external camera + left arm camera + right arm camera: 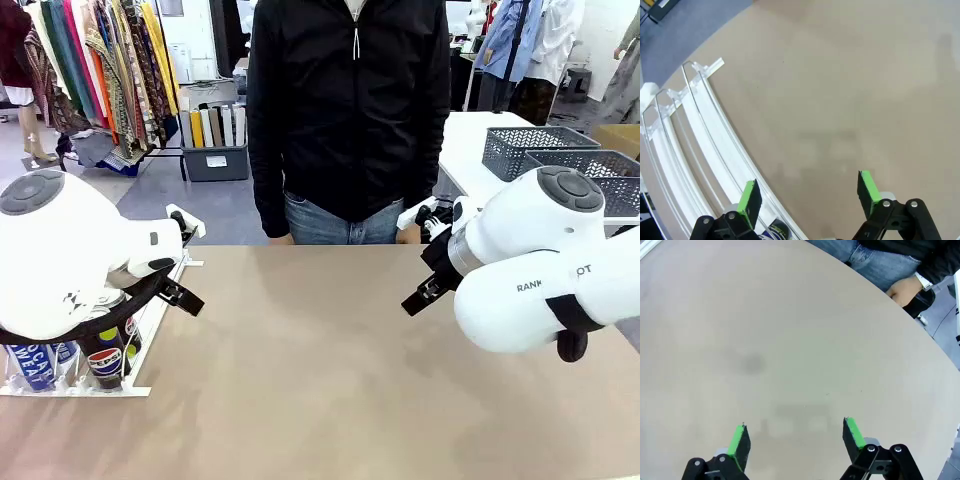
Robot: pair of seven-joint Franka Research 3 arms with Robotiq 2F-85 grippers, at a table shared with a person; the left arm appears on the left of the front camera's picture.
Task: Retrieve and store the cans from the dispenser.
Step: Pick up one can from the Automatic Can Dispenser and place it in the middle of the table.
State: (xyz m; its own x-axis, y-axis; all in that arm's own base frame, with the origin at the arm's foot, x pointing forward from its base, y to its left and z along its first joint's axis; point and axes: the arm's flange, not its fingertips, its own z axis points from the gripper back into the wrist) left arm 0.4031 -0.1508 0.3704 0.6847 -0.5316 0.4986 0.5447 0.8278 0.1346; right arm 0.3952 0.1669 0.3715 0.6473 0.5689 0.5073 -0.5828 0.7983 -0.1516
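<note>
Reaching the cans (105,362) means swinging the left claw (807,192) — wide open, empty, over the table (850,100) beside the dispenser (695,130) — toward its low end, where they stand, then straddling one squarely. The right claw (795,437) gapes empty too.

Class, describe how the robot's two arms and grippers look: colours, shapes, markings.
Both arms are white with rounded joints topped by grey round caps. The left arm carries a black cable; the right arm bears dark lettering and a black band. The left gripper and right gripper have black linkages with green pads.
</note>
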